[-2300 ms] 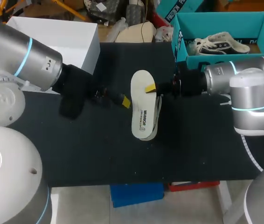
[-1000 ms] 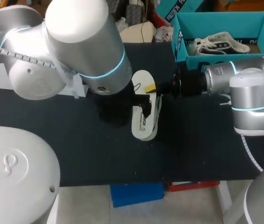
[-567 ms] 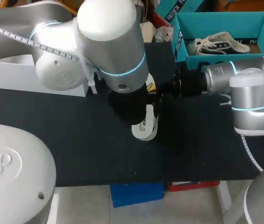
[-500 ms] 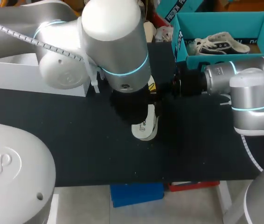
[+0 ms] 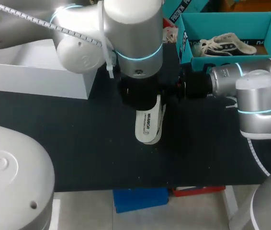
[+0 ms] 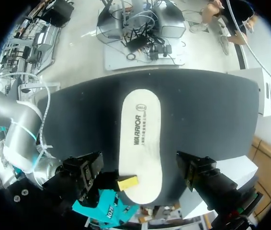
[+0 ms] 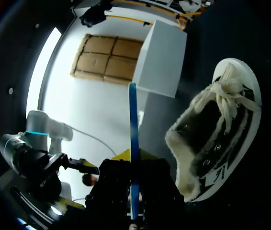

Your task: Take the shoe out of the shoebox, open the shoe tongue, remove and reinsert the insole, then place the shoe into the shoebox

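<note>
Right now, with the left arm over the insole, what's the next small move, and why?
Probably lower the left gripper and close it across the insole. Its fingers stand open on either side of the insole's width without touching it, while the right gripper pinches one end, so the insole looks steadied for a second grasp.

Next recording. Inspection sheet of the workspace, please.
Surface: black table top, matte.
Job's things: white foam insole partly covering black lace-up fleece-lined shoe lying on its side; teal cardboard shoebox holds a second shoe.
Clutter: white box at the table's far left.
Grippers: left gripper open, astride the insole; right gripper shut on the insole's end.
Cables: white-wrapped cable along the left arm.
Surroundings: nothing seen reaching over the table.
</note>
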Motion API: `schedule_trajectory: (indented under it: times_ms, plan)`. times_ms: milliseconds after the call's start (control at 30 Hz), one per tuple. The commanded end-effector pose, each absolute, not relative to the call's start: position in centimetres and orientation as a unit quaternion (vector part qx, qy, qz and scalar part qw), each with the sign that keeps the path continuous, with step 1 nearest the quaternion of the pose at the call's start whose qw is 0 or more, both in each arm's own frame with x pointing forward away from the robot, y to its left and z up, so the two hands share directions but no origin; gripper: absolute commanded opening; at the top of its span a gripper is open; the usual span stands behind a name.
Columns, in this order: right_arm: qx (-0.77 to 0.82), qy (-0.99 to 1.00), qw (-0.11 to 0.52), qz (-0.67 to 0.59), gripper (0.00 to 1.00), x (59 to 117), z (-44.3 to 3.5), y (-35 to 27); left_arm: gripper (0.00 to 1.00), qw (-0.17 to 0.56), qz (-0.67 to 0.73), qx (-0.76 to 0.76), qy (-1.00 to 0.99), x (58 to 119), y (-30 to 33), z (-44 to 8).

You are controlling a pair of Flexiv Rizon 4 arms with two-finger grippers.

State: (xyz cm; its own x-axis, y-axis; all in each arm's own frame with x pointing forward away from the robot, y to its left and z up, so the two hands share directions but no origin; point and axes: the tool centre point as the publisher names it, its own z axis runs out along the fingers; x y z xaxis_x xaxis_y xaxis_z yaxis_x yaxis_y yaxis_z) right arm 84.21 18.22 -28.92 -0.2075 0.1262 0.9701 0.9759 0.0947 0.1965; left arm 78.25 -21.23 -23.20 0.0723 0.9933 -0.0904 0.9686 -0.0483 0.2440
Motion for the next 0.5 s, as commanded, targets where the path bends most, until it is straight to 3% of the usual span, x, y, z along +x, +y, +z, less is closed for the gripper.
schedule_trajectory:
  times_ms: [33,500]
  plan:
    - [-0.458,-0.601,0.432,-0.493,0.00,84.3,-29.0,18.3,1.00,0.114,0.046,0.723,0.680,80.8,-21.5,-22.9]
    - [-0.458,-0.601,0.432,-0.493,0.00,84.3,-29.0,18.3,1.00,0.119,0.045,0.715,0.687,88.1,-21.8,-22.2]
